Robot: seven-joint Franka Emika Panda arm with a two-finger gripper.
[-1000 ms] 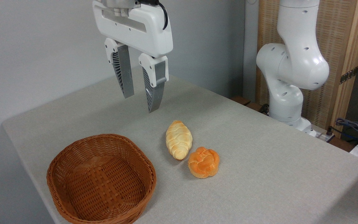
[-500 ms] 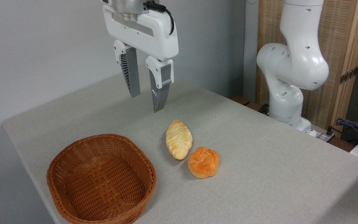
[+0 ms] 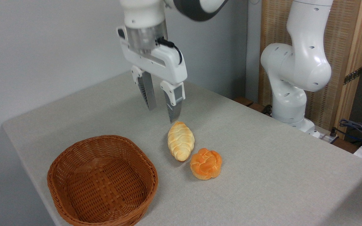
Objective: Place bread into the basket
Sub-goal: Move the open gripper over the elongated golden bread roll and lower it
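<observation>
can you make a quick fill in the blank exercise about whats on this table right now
1. The basket holds ____ pieces of bread.
2. The gripper hangs with its jaws ____ and grips nothing.
3. The round bun is ____ in colour, darker than the long loaf.
4. The long loaf lies between the basket and the ____.

Missing words: no; open; orange; round bun

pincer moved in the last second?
Yes. The pincer has come down and to the right, from above the bare table behind the basket to just above the far tip of the braided loaf, jaws open.
</observation>
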